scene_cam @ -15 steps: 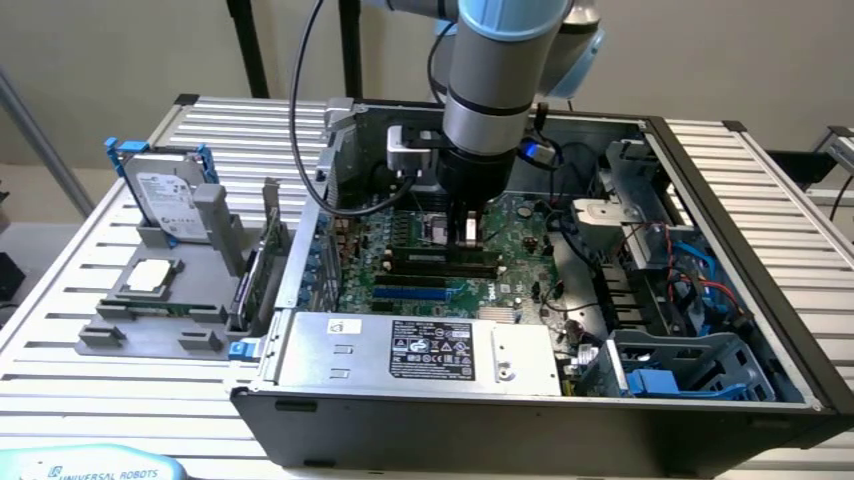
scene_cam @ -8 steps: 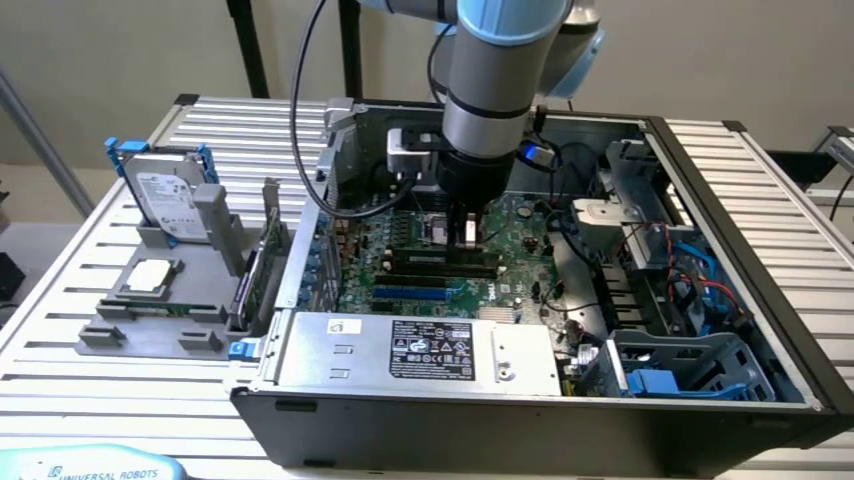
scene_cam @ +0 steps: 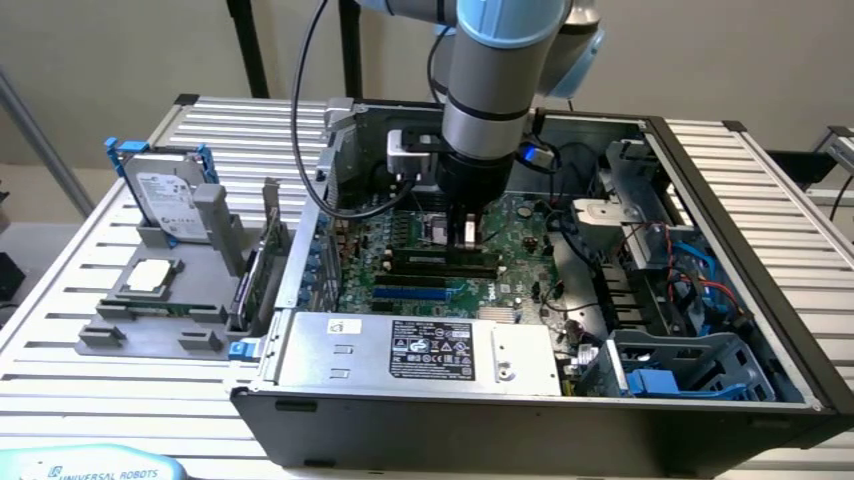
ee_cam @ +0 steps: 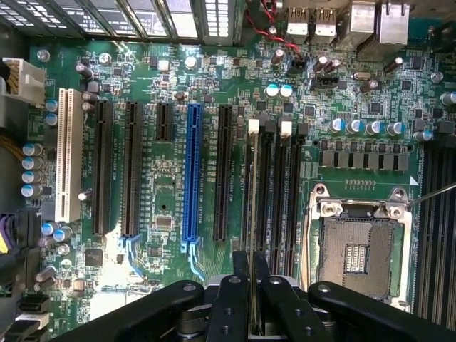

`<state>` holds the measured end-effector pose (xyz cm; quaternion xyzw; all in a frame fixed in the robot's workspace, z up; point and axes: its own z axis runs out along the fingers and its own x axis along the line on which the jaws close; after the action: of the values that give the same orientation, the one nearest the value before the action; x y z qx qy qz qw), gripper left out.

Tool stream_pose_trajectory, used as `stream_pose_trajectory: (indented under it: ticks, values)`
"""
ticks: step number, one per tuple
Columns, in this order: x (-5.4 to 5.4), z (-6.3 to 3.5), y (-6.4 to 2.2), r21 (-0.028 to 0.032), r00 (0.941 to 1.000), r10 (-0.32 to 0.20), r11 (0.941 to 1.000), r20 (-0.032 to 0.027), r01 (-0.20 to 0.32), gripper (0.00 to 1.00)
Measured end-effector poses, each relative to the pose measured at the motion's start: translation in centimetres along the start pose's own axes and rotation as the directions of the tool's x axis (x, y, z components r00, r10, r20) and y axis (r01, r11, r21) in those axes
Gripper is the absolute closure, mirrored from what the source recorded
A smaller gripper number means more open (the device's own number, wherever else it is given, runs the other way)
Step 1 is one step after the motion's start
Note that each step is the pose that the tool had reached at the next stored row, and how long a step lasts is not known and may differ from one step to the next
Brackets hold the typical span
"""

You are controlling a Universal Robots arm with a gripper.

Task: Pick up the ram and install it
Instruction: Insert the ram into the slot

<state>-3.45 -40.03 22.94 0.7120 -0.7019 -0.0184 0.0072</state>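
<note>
Clenched on the ram (ee_cam: 254,214), the end effector (ee_cam: 253,296) holds the thin stick on its edge, right over the black memory slots (ee_cam: 278,199) beside the blue slot (ee_cam: 191,174) on the motherboard (ee_cam: 356,78). Picked up already, then, and lined up with a slot, but likely not pushed all the way in yet, as far as can be judged. Farther off, in the exterior view, reaching straight down from above into the open computer case (scene_cam: 747,300) on the slatted surface (scene_cam: 80,390), with the arm (scene_cam: 487,90) standing upright over the board.
</note>
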Motion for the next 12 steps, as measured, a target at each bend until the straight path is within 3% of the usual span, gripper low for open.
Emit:
stream_pose_trajectory:
  ticks: [12]
  values:
    - [-0.05,0.31,-0.01,0.0,1.0,0.006,1.0,-0.0009,-0.006,0.86]
